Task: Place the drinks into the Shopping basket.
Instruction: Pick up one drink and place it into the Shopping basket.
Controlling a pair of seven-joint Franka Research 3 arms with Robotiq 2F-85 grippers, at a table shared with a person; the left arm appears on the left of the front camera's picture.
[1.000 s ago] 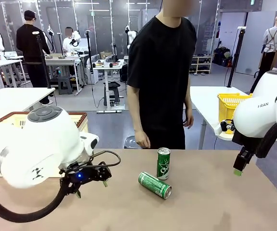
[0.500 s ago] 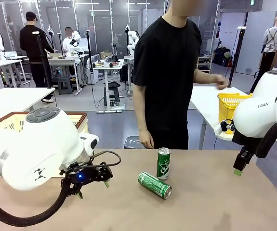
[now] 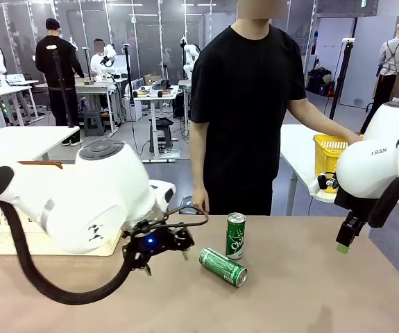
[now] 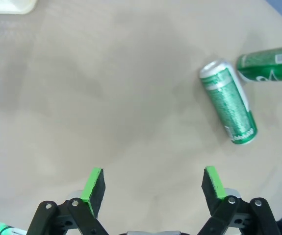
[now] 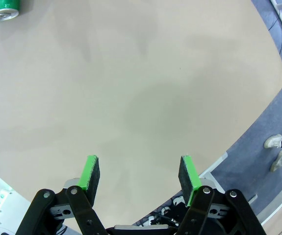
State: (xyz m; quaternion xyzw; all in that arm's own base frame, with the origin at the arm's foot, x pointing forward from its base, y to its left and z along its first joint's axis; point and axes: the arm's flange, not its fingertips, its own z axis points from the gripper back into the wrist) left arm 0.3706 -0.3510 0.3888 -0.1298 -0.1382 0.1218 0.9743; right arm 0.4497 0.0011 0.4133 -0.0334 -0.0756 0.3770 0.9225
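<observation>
Two green drinks are on the tan table: one can [image 3: 235,236] stands upright, and another can [image 3: 223,267] lies on its side just in front of it. My left gripper [image 3: 166,258] hangs open a little left of the lying can. The left wrist view shows the left gripper [image 4: 153,182] wide open over bare table, the lying can [image 4: 229,108] ahead to the right and the upright can [image 4: 270,70] beyond it. My right gripper [image 3: 343,244] hovers open at the table's right edge, empty [image 5: 139,174]. The cream Shopping basket [image 3: 5,232] sits far left, partly behind my left arm.
A person in a black shirt [image 3: 244,104] stands at the far edge, one hand down near the table and the other reaching to a yellow mesh basket [image 3: 329,154] on a white side table. One green can's end [image 5: 3,9] shows at the right wrist view's top left.
My left arm has swung right, bringing its gripper closer to the cans and uncovering more of the Shopping basket. The person's arm reached out to the yellow basket. The right arm stayed still.
</observation>
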